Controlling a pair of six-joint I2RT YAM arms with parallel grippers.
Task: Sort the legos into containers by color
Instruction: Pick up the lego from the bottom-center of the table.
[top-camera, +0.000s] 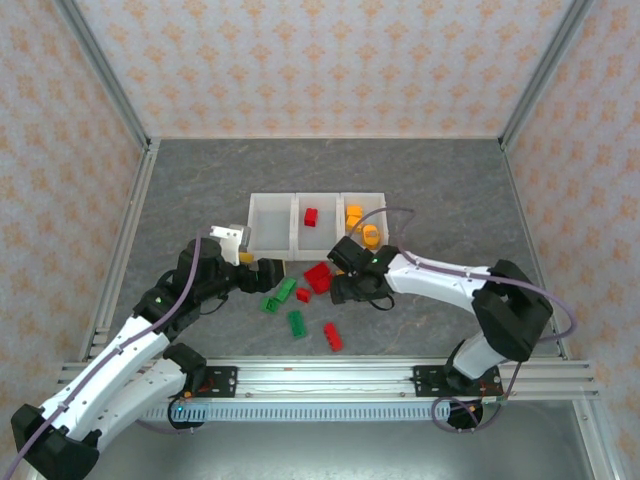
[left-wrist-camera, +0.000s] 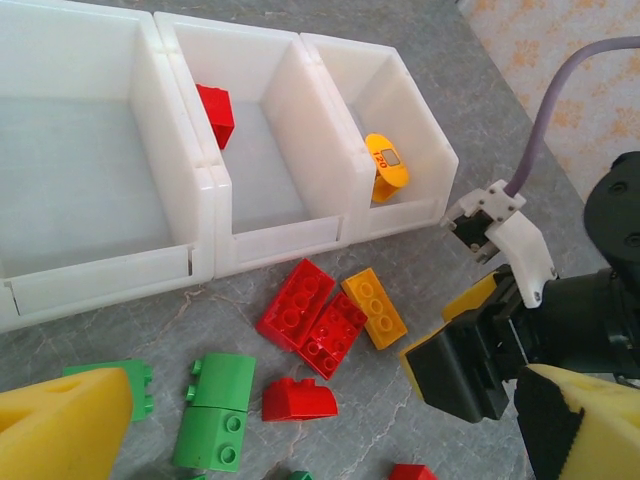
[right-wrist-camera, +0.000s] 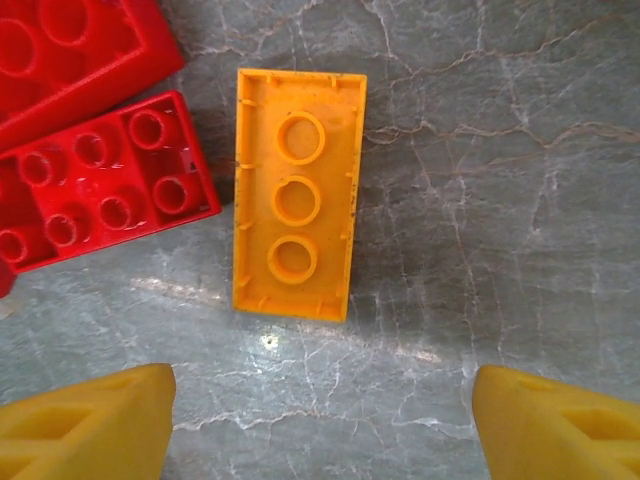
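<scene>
Grey marbled tabletop (right-wrist-camera: 500, 150): right gripper (right-wrist-camera: 320, 425) part-open, empty, over orange-yellow plastic brick (right-wrist-camera: 295, 235); left gripper (left-wrist-camera: 320, 425) wide open, empty, near green plastic bricks (left-wrist-camera: 215, 425).

red bricks (right-wrist-camera: 100, 200) run off the right wrist view's left edge. the left wrist view's bottom edge clips a red piece (left-wrist-camera: 412, 472), perhaps a brick; its left edge cuts the leftmost bin (left-wrist-camera: 100, 275).

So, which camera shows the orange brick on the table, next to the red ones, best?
The right wrist view: the orange brick lies straight below the camera, large and sharp, hollow side up with three tubes. The left wrist view shows it smaller and slanted, beside the red bricks.
</scene>
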